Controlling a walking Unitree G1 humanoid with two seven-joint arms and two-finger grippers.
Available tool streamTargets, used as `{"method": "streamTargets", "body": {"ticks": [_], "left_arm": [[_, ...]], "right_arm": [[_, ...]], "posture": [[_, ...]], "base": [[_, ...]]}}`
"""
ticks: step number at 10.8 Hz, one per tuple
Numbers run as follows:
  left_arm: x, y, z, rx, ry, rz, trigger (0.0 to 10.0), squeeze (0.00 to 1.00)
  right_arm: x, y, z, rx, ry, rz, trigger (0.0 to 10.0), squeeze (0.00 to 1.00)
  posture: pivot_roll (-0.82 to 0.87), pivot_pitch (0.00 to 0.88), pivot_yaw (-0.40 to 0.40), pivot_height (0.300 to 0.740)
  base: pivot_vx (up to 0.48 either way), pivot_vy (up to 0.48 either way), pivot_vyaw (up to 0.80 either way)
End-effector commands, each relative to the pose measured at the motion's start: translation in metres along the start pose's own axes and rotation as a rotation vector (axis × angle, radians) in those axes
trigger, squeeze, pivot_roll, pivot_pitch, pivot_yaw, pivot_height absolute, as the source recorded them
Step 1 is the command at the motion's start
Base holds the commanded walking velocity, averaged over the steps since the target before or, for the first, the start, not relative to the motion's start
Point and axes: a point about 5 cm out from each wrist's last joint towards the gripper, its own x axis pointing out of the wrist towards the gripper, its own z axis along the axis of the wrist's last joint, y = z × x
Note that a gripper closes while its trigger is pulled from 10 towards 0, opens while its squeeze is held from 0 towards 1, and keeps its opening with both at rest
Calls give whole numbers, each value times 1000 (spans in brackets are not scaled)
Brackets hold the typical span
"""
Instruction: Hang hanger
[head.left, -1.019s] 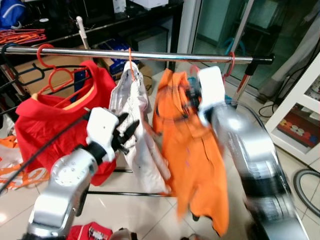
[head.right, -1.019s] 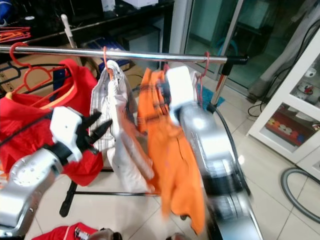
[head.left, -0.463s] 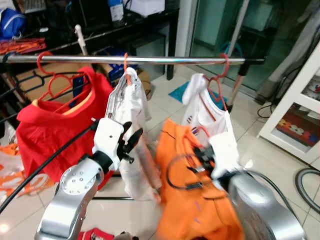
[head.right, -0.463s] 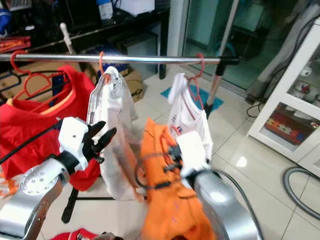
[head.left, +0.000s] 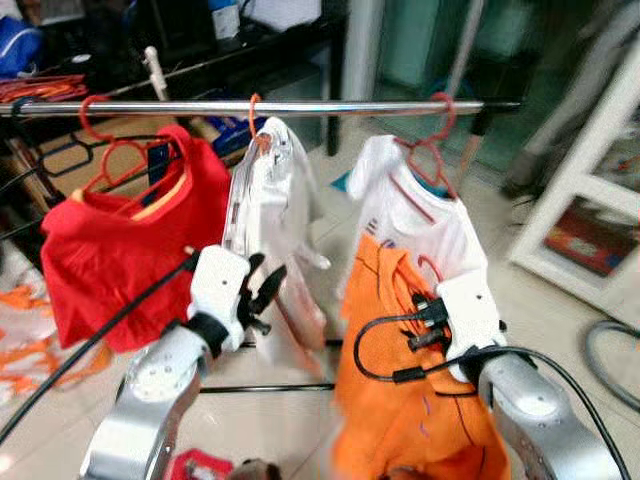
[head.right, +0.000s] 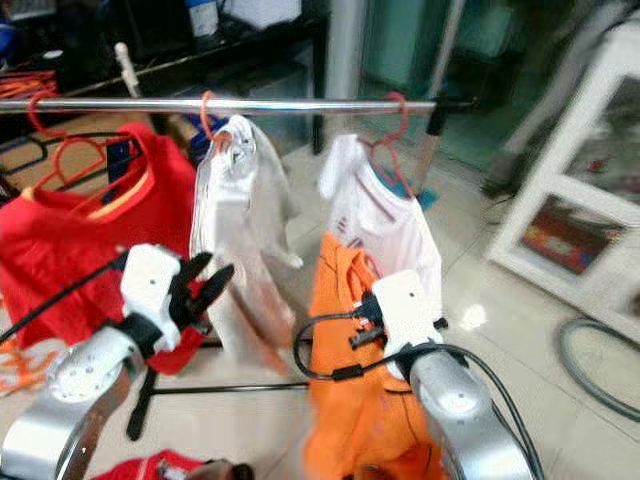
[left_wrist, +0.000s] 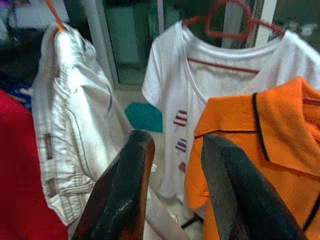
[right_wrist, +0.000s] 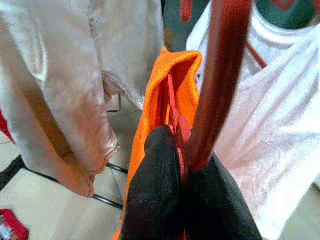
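The right gripper (right_wrist: 182, 165) is pinched tight on the red hanger (right_wrist: 220, 75) with the orange shirt (head.left: 400, 400), well below the rail (head.left: 300, 105). Lift it straight up, then hook it over. The left gripper (left_wrist: 175, 185) waits open beside it.

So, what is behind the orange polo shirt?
A white T-shirt on a red plastic hanger hangs from the metal rail; the orange polo shirt covers its lower part.

Four garments (head.left: 135, 235); one rail (head.left: 300, 106); at least five hangers (head.left: 425, 150).
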Motion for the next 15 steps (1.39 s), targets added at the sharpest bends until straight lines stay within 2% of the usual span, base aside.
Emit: {"method": "streamTargets", "body": {"ticks": [1, 11, 15], "left_arm": [[-2, 1, 2, 4, -9, 21, 10000, 0], [-6, 0, 0, 1, -8, 12, 10000, 0], [-6, 1, 1, -5, -7, 18, 10000, 0]], "right_arm": [[2, -4, 11, -22, -59, -11, 10000, 0], [0, -9, 13, -9, -54, -58, 10000, 0], [0, -10, 13, -1, -46, -61, 10000, 0]], "posture": [[-146, 0, 17, 740], [-159, 3, 11, 740], [-156, 10, 6, 740]], "base": [[-244, 0, 0], [-24, 0, 0], [-307, 0, 0]]}}
